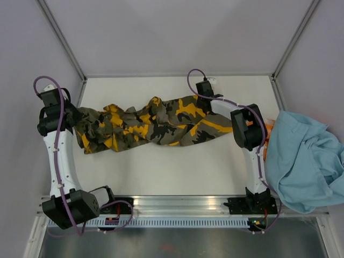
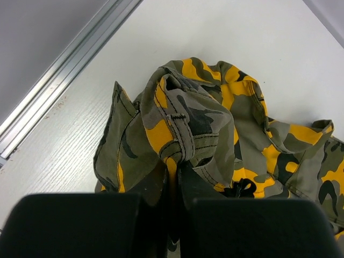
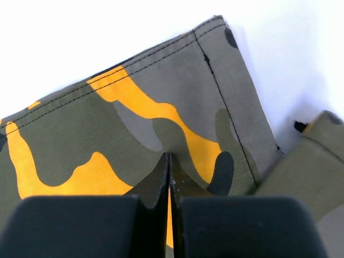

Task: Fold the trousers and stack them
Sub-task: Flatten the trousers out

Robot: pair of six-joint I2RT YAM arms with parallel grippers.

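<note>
A: White tabletop (image 1: 161, 172) between grey walls. Where do the trousers (image 1: 156, 126) lie on it?

B: Stretched crosswise over the far half, rumpled, with one end at each arm. Beyond the right arm a light-blue garment (image 1: 303, 161) lies heaped, and a sliver of an orange garment (image 1: 270, 127) shows at its edge.

A: And the left gripper (image 2: 173, 174)?

B: Its jaws are drawn together with only a thin slit between them. A bunched fold of the camouflage cloth, stitched seam and all, rises straight out of that slit. The rest of that end spills away from the fingers across the table. A metal rail (image 2: 64, 70) runs along the table's edge off to the side, apart from the cloth.

A: The right gripper (image 3: 169, 164)?

B: Likewise pressed nearly closed, resting on a flat layer of the cloth. The fabric spreads smooth beyond the fingertips, and its stitched hem and corner lie on the white surface just ahead.
</note>
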